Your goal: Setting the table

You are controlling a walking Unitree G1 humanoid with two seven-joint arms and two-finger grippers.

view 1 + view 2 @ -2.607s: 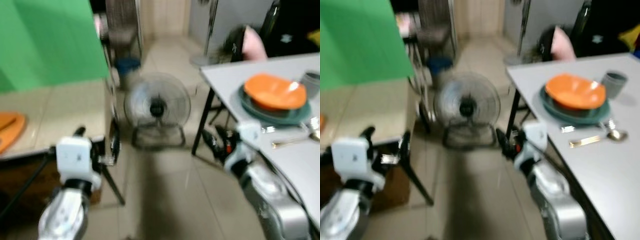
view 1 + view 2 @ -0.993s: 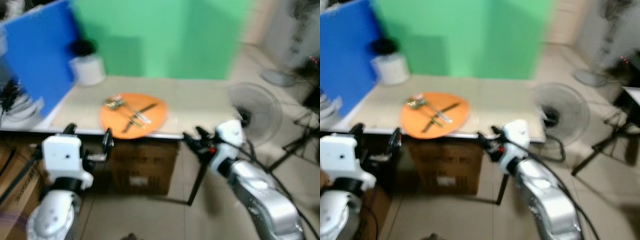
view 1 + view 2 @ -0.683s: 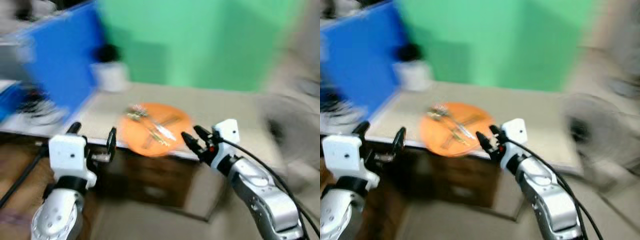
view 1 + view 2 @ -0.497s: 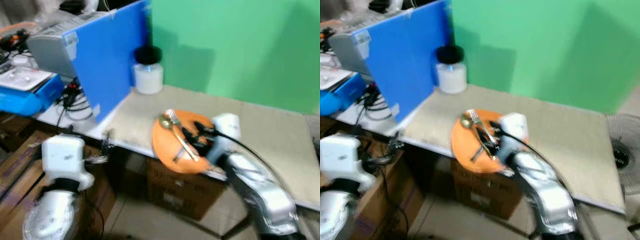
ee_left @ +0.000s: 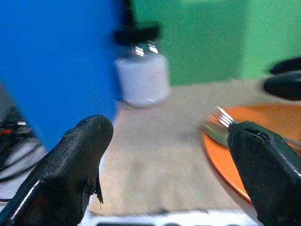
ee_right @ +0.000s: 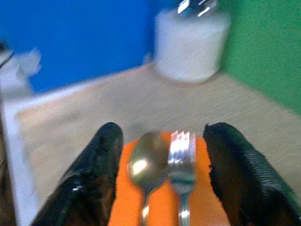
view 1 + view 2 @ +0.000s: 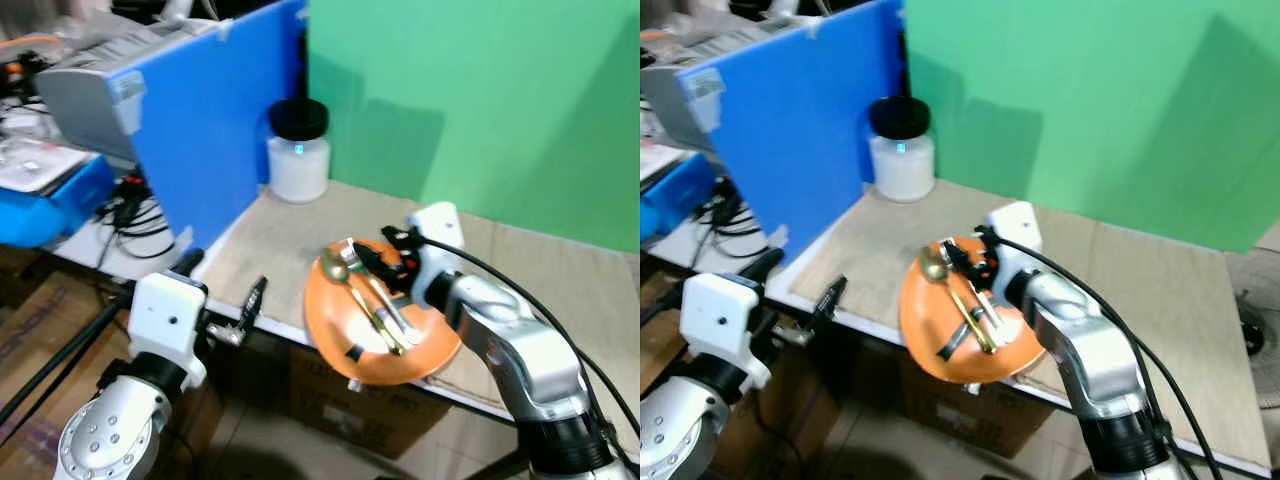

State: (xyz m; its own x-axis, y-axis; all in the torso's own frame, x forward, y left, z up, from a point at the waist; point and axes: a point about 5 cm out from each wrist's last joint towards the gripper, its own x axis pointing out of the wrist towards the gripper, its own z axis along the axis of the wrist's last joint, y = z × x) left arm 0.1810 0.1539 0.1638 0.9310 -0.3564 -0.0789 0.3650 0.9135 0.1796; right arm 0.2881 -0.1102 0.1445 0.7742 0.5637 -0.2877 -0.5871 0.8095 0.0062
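Your right gripper [image 6: 162,176] is hovering over the orange plate [image 7: 425,350], fingers spread and holding nothing, with the spoon [image 6: 146,167] and fork [image 6: 181,157] lying between them. The plate is sitting at the near edge of the beige table [image 7: 560,290], and it looks to be overhanging that edge slightly. That is your main risk: if you are pressing down or dragging while closing, the plate could tip or slide off. The cutlery is also lying crossed in a heap, with a dark-handled piece [image 7: 955,340] among it, so a closing pinch could catch two pieces, or skate off the thin metal.

Your left gripper [image 7: 222,300] is waiting open and empty just off the table's edge, near the plate; it could knock the rim if you swing it.

The right wrist view is showing you the spoon bowl and fork tines squarely between the fingers, which the head views are showing too. The head views are giving you the plate's overhang and the jar [image 7: 298,150] by the blue panel [image 7: 215,130].
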